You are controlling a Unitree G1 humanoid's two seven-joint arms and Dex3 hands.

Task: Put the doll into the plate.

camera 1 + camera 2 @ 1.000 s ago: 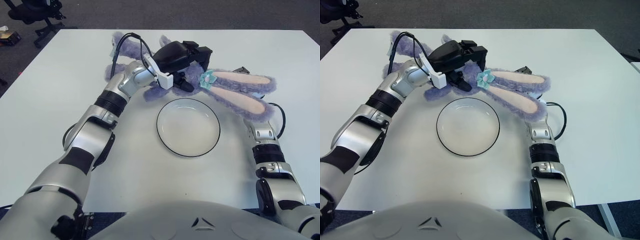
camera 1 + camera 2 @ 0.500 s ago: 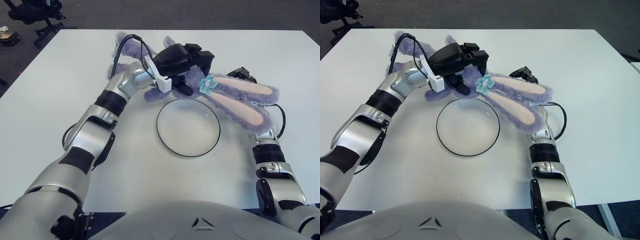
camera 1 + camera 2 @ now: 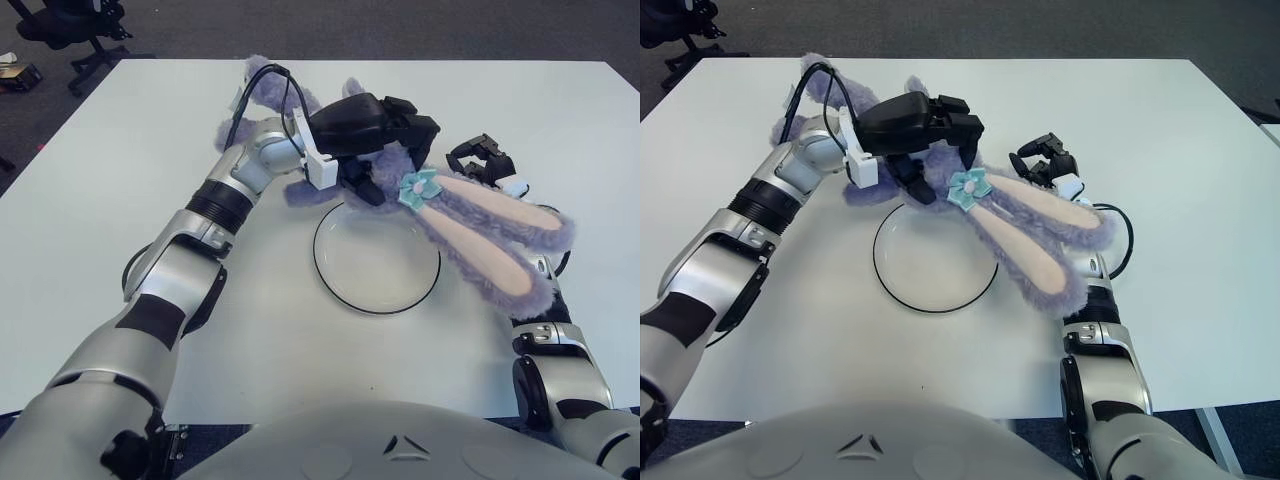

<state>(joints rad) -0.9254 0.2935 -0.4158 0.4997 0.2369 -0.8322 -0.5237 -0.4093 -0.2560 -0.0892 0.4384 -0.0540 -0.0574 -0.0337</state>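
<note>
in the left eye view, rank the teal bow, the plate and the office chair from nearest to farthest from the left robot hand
1. The teal bow, on the doll just right of the left robot hand, which grips the doll's head.
2. The plate, on the table just below that hand, toward the robot.
3. The office chair, on the floor at the top left corner, far off the table.

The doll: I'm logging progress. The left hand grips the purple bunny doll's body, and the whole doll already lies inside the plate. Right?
Not quite. The left hand does grip the purple bunny doll, but the left eye view shows its body beyond the plate, with only the head and ears overlapping the rim. The right hand shows beside the ears.
</note>
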